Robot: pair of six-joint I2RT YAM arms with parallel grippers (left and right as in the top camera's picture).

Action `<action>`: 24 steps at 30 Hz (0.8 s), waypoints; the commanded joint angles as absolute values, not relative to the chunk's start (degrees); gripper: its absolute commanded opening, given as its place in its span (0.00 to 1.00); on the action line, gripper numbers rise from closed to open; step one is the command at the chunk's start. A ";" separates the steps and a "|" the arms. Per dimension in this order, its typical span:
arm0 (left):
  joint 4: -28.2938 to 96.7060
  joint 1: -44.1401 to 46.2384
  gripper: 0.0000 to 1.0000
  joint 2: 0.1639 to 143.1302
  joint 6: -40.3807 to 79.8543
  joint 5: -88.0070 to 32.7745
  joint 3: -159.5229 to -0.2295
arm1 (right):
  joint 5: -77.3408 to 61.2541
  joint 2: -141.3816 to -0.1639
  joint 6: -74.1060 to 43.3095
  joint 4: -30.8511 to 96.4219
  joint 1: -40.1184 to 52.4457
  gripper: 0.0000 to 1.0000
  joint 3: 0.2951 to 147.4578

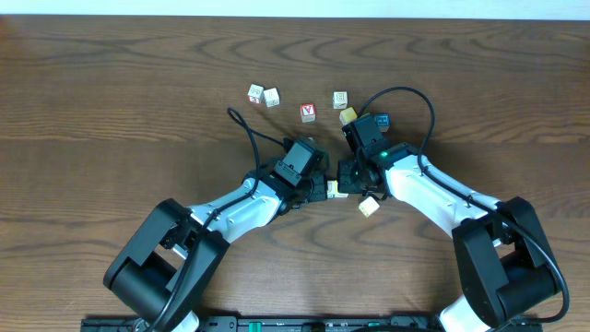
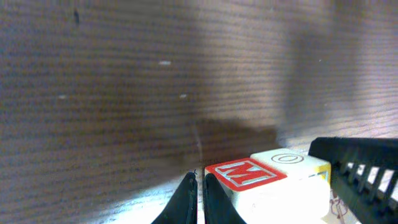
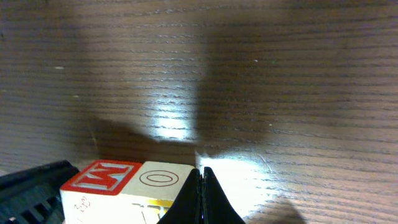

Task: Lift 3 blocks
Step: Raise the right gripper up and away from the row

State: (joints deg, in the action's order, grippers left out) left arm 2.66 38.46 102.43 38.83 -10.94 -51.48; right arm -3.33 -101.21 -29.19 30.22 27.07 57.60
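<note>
Two sets of fingers, each pinched together on nothing: left gripper (image 2: 199, 194), right gripper (image 3: 202, 190). Flanked by them and touching both, red-M block (image 2: 244, 173) and O block (image 2: 287, 158) sit side by side mid table (image 1: 111, 138). A red cube (image 1: 308, 112) lies well apart beyond.

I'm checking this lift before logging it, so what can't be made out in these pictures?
- Overhead: pressed blocks mostly hidden by left arm and right arm; count unclear.
- Left wrist: M block and O block cut by bottom edge.
- Overhead: far-left blocks' marks too small.
</note>
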 commanded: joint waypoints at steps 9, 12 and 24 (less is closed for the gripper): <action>2.02 38.72 0.07 102.89 39.13 -11.07 -51.88 | -4.12 -101.38 -29.95 30.46 27.86 0.01 57.25; 2.07 38.72 0.07 102.89 39.11 -11.05 -51.88 | -4.12 -101.36 -29.63 30.13 27.73 0.01 57.32; 2.55 38.72 0.07 102.89 39.11 -9.56 -51.86 | -4.58 -101.36 -25.17 40.27 21.89 0.01 65.10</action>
State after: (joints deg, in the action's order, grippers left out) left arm 2.50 38.48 102.43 39.00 -10.50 -51.48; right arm -4.27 -101.23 -27.29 38.65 23.51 61.89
